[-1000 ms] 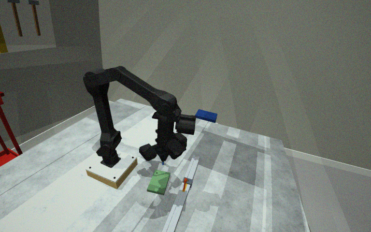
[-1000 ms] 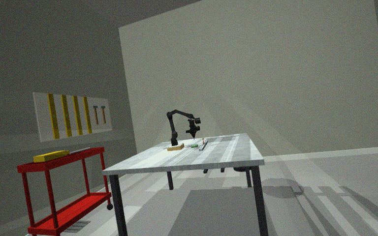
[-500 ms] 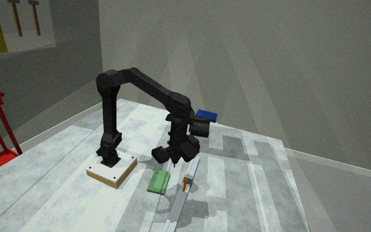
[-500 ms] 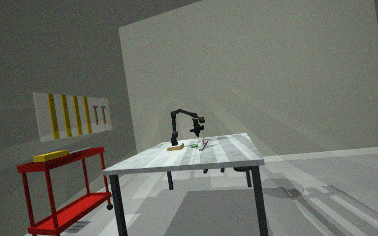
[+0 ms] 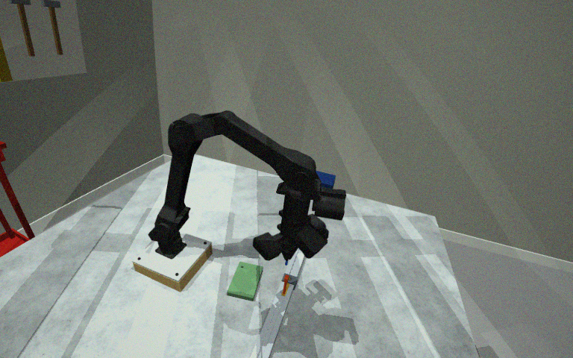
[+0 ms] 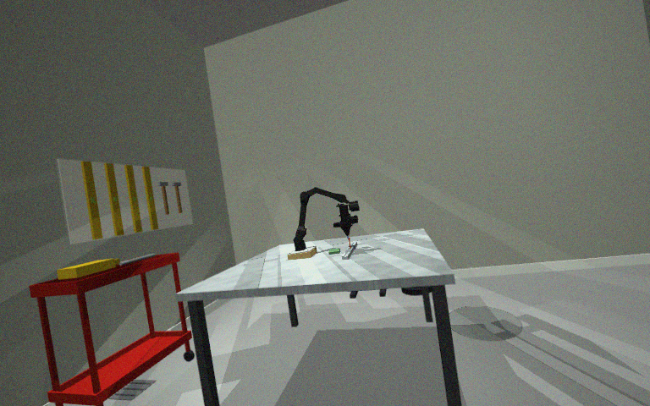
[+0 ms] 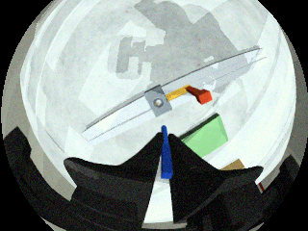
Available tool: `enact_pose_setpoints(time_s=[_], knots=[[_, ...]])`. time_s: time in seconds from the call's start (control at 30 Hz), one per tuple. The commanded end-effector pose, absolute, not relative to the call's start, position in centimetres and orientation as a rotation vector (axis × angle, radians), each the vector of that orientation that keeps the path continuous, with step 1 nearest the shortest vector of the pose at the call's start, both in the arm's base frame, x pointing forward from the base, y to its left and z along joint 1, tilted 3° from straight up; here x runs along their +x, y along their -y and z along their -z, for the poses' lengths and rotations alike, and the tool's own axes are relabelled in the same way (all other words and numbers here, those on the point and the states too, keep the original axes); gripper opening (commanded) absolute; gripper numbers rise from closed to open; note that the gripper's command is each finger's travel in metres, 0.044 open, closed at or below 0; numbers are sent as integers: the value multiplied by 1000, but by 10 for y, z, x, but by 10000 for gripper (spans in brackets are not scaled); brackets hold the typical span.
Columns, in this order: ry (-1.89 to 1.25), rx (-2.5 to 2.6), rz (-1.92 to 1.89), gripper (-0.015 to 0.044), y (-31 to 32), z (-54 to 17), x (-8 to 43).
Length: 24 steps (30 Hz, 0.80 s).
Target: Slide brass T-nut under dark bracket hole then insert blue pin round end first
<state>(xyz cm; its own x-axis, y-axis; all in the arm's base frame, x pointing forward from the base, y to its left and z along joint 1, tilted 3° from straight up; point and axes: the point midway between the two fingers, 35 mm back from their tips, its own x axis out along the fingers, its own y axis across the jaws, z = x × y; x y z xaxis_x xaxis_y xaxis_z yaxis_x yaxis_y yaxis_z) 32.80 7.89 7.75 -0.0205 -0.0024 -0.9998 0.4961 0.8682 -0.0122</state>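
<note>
Wrist view: gripper (image 5: 286, 258) (image 6: 348, 233) (image 7: 165, 138) pinches the blue pin (image 5: 286, 262) (image 7: 166, 156) — bracket (image 5: 291, 279) (image 7: 158, 101) on the rail (image 5: 275, 311) (image 6: 349, 251) (image 7: 116, 115) just beyond, orange handle (image 5: 285, 283) (image 6: 349, 242) (image 7: 199, 93) beside it. Advisable: centre the round end over the hole, keep the pin upright — then press straight down.

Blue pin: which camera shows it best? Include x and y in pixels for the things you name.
The wrist view, where most of the blue pin (image 5: 286, 262) (image 7: 166, 153) shows between the fingertips of the gripper (image 5: 288, 256) (image 6: 348, 234) (image 7: 165, 138). The top view shows only its small tip below them; in the exterior view it is too small to make out.
</note>
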Motion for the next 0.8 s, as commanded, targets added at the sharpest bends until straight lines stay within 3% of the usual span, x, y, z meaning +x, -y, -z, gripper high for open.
enact_pose_setpoints(time_s=[0.0,0.77], knots=[[-1537,411,424,-150,-79,-77,344],[-1537,408,422,-150,-79,-45,345]])
